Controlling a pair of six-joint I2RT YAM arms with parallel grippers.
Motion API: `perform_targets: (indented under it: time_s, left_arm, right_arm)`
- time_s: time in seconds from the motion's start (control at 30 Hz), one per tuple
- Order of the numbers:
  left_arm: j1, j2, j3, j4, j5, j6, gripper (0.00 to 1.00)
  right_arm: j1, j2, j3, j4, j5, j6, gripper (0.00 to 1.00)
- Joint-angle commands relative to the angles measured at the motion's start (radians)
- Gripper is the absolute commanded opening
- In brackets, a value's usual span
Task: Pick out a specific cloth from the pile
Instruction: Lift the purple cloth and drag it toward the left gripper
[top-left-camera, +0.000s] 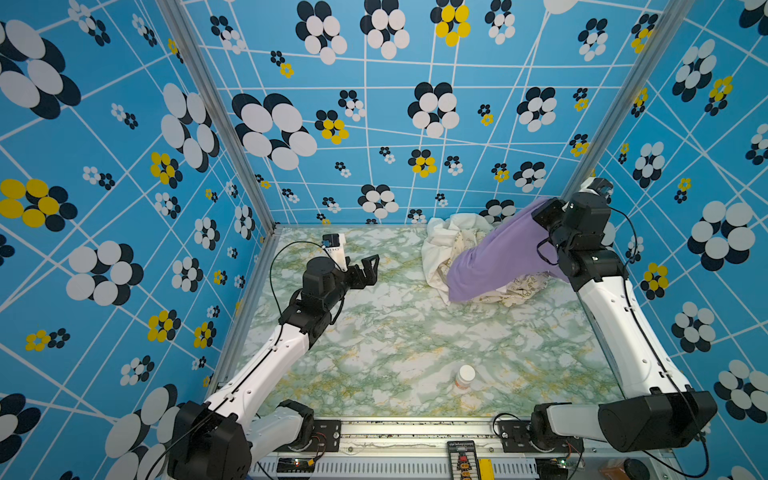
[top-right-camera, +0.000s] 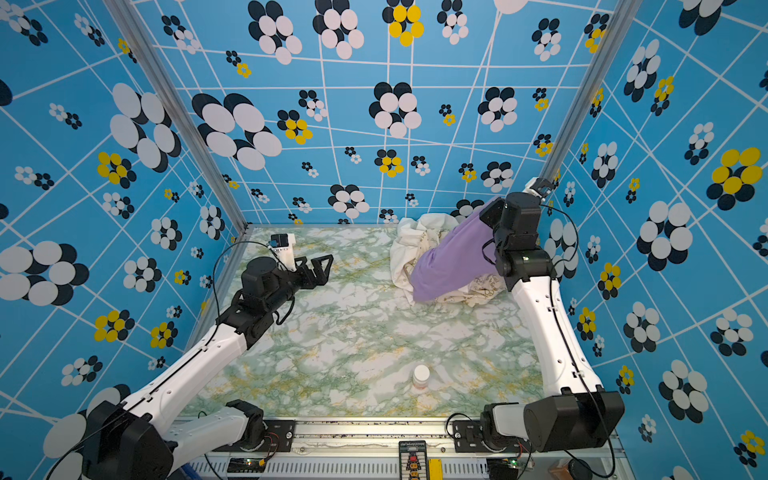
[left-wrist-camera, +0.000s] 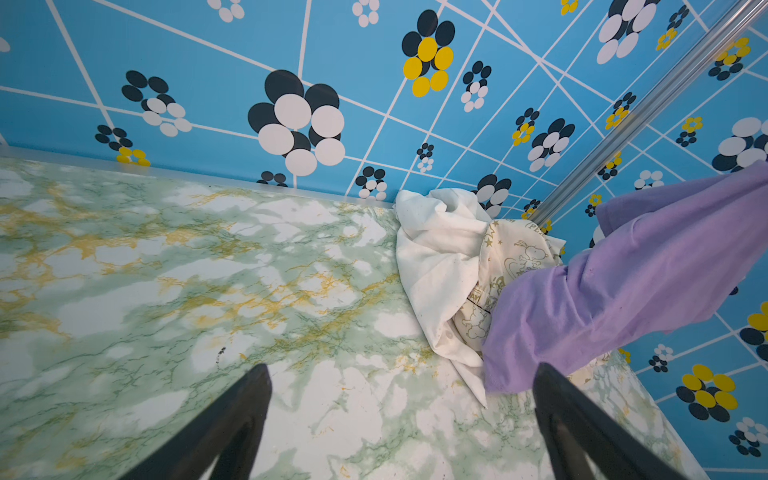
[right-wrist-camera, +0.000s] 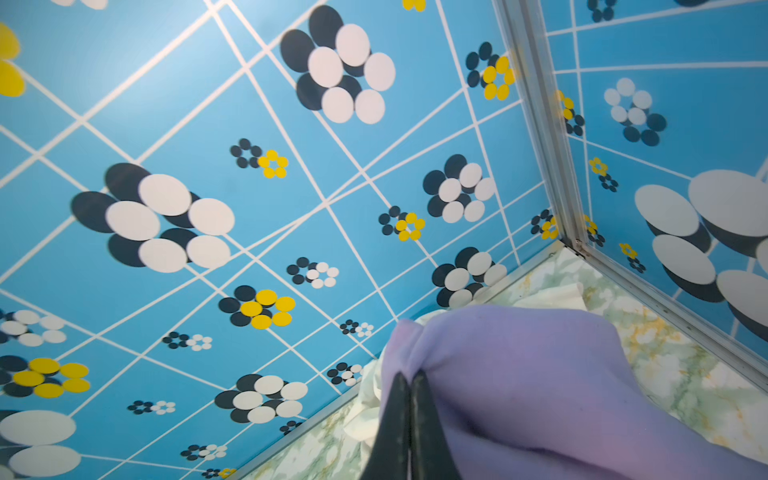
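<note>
Plenty of bare room on the green-veined marble-look tabletop (top-left-camera: 395, 332) toward middle and front; walls close behind and right. In the far right corner, a crumpled pile (top-left-camera: 442, 245) of white and cream star-printed fabrics. Draped over it, one end raised, the plain soft lavender cloth (top-left-camera: 494, 257): light, limp, likely to drag neighbours; best pinched at a bunched edge. Clamped tight on that raised end, the right gripper (right-wrist-camera: 409, 376). Spread wide and empty, well apart, the left gripper (top-left-camera: 370, 266). Near the front, a small white-capped bottle (top-left-camera: 464, 376).

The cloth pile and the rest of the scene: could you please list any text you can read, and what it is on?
"PLA", cut off by a fold: on the cream cloth.
Label on the black box at the front: too small to read.
Bottle: nothing legible.
</note>
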Motion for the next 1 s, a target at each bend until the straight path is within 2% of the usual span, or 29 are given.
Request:
perform_targets:
  time_s: [0.0, 0.13, 0.37, 0.6, 0.63, 0.7, 0.77, 0.9, 0.97]
  left_arm:
    - [0.008, -0.024, -0.012, 0.01, 0.019, 0.011, 0.99]
    - [0.009, -0.023, -0.005, 0.014, 0.03, 0.01, 0.99]
    - [0.009, -0.02, 0.007, 0.035, 0.05, 0.003, 0.99]
    - [0.009, -0.026, 0.002, 0.051, 0.019, 0.002, 0.99]
    - [0.009, -0.026, 0.0, 0.051, 0.016, 0.0, 0.99]
    - [0.01, -0.027, 0.001, 0.041, 0.008, -0.006, 0.99]
    - [0.009, -0.023, 0.01, 0.016, 0.0, -0.016, 0.99]
    - [0.009, 0.01, 0.054, -0.08, -0.008, -0.034, 1.0]
    - [0.009, 0.043, 0.095, -0.151, -0.012, -0.054, 1.0]
  right_arm:
    - [0.058, 0.019, 0.084, 0.098, -0.037, -0.09, 0.0]
    - [0.141, 0.074, 0.171, 0.082, -0.123, -0.166, 0.0]
    - [0.36, 0.222, 0.308, -0.065, -0.174, -0.347, 0.0]
    - [0.516, 0.404, 0.443, -0.33, -0.273, -0.508, 0.02]
    - [0.521, 0.422, 0.457, -0.364, -0.296, -0.515, 0.1]
    - [0.525, 0.457, 0.486, -0.435, -0.328, -0.522, 0.37]
    - [0.525, 0.47, 0.499, -0.473, -0.326, -0.532, 0.52]
    - [0.525, 0.45, 0.47, -0.471, -0.267, -0.567, 0.7]
    - [0.524, 0.431, 0.441, -0.452, -0.225, -0.587, 0.74]
